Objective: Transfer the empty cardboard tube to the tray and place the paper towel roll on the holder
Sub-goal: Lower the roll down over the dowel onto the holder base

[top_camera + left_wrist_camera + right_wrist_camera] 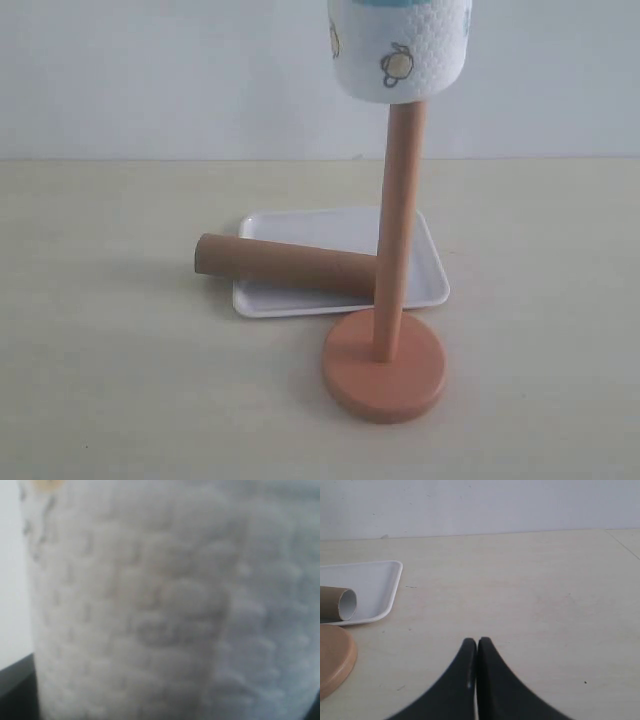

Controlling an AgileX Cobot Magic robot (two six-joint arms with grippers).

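Observation:
The paper towel roll [400,50] hangs at the top of the exterior view, its lower end over the top of the holder's pole [397,230]. The holder's disc base [385,375] rests on the table. Blurred embossed paper of the roll [160,600] fills the left wrist view and hides the left gripper's fingers; the roll stays aloft in that gripper's grasp. The empty cardboard tube [285,263] lies across the tray [300,305], one end overhanging its left rim. My right gripper [477,641] is shut and empty above the table, off to the side of the tray [370,580] and the tube [340,602].
Light wooden tabletop [120,380] spreads around the tray and holder. A pale wall [150,80] stands behind. The holder base [332,655] shows at the edge of the right wrist view, close to the tray.

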